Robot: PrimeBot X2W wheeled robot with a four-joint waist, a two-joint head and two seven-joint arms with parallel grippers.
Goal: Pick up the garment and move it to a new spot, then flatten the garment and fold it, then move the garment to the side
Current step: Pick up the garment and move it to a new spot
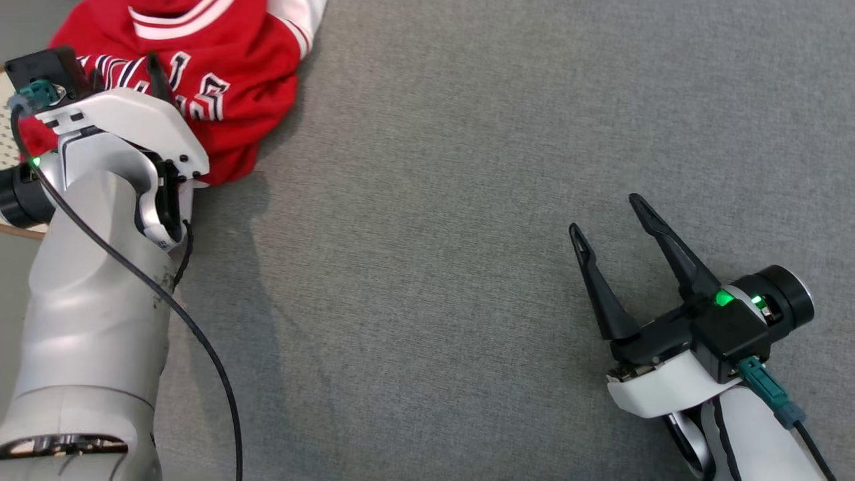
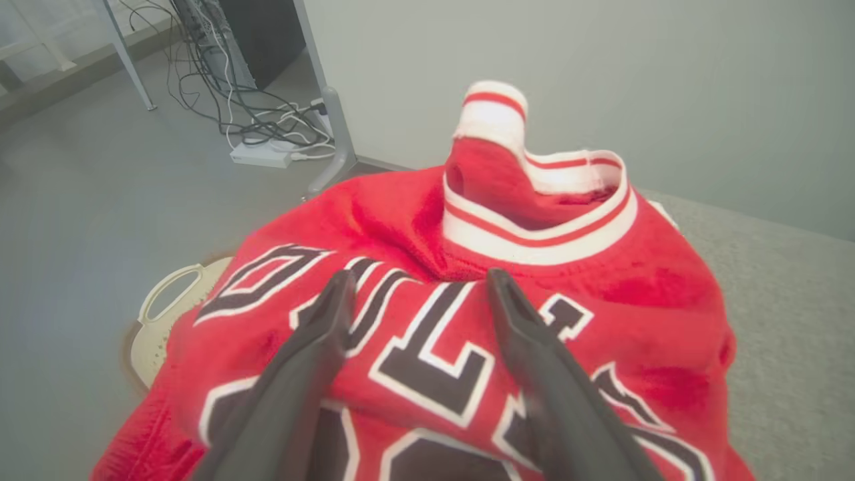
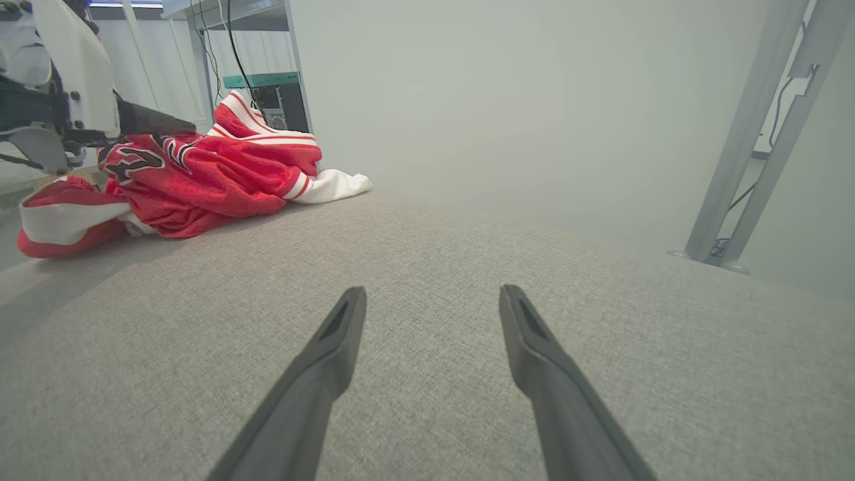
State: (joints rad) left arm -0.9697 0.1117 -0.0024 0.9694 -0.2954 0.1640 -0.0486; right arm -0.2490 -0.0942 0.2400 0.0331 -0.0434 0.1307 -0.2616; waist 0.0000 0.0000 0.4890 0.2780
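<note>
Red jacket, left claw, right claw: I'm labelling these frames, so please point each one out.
red jacket [image 3: 220, 177], right wrist view, on its crumpled red body.
left claw [image 2: 421, 275], left wrist view, midway between its fingertips.
right claw [image 1: 604, 214], head view, midway between its fingertips.

1. Tabletop [image 1: 467, 200]: grey woven fabric covering, flat.
2. Cream perforated tray [image 2: 160, 300]: handle slot visible, at the tabletop's left edge.
3. Floor beyond: tangled cables [image 2: 220, 87] and a white power strip [image 2: 260, 155], beside a grey metal leg [image 2: 337, 133].
4. Pale wall [image 3: 501, 100]; a slanted metal upright [image 3: 755, 133] stands against it.
</note>
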